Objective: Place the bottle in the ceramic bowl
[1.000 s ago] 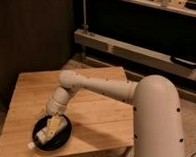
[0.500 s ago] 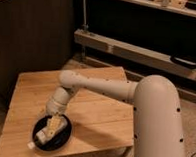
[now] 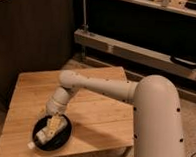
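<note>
The black glossy ceramic bowl (image 3: 63,137) sits on the wooden table (image 3: 96,118) near its front left corner. The pale cream bottle (image 3: 43,137) lies tilted in the bowl, with its white cap poking over the bowl's front left rim. My gripper (image 3: 53,123) reaches down from the white arm and is at the bottle's upper end, just over the bowl's back part. It hides where it meets the bottle.
The low wooden table's front edge runs just in front of the bowl. My large white arm (image 3: 154,116) spans the table's right side. A dark cabinet stands behind on the left, and a metal shelf frame (image 3: 138,53) at the back right.
</note>
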